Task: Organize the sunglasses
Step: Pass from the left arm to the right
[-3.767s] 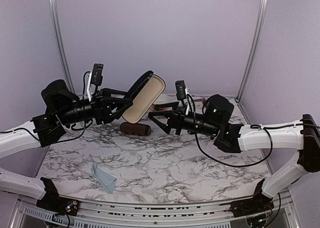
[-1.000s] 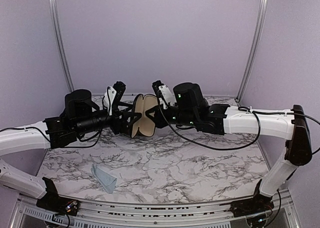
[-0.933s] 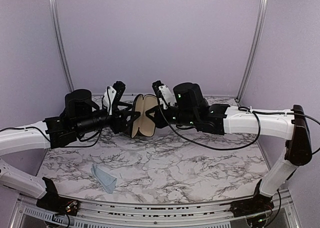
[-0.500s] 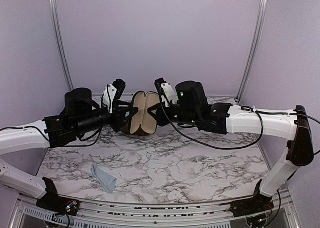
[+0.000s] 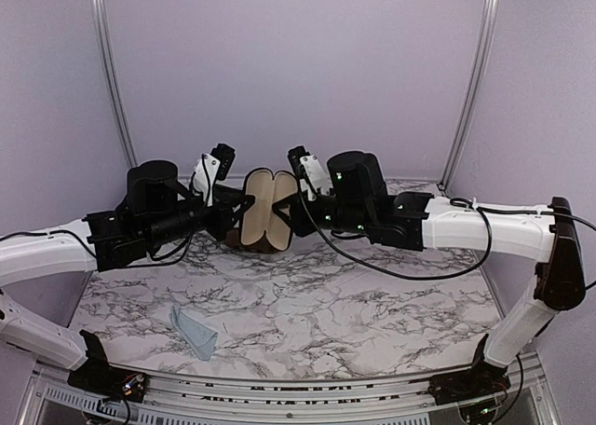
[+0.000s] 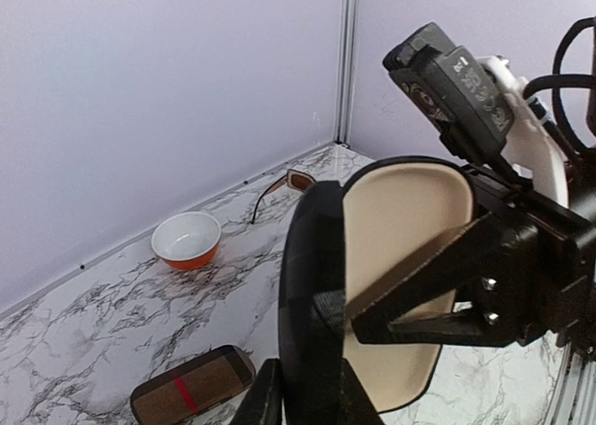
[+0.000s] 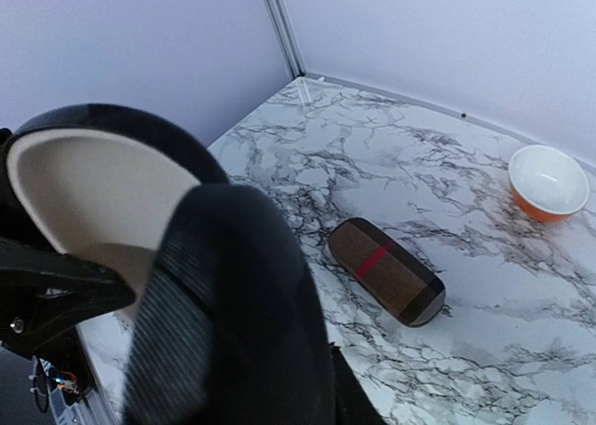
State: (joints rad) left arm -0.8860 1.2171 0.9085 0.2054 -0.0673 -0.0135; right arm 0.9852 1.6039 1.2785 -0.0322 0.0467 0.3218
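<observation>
between left gripper (image 5: 233, 220) and right gripper (image 5: 298, 211), black case (image 5: 260, 211), apparently pinched.

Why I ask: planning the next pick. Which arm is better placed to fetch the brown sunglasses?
Right, probably. The brown sunglasses lie near the far right corner, on its side; the left arm would reach across. Left pincer and right pincer both grip the open black case, so it must release first.
</observation>
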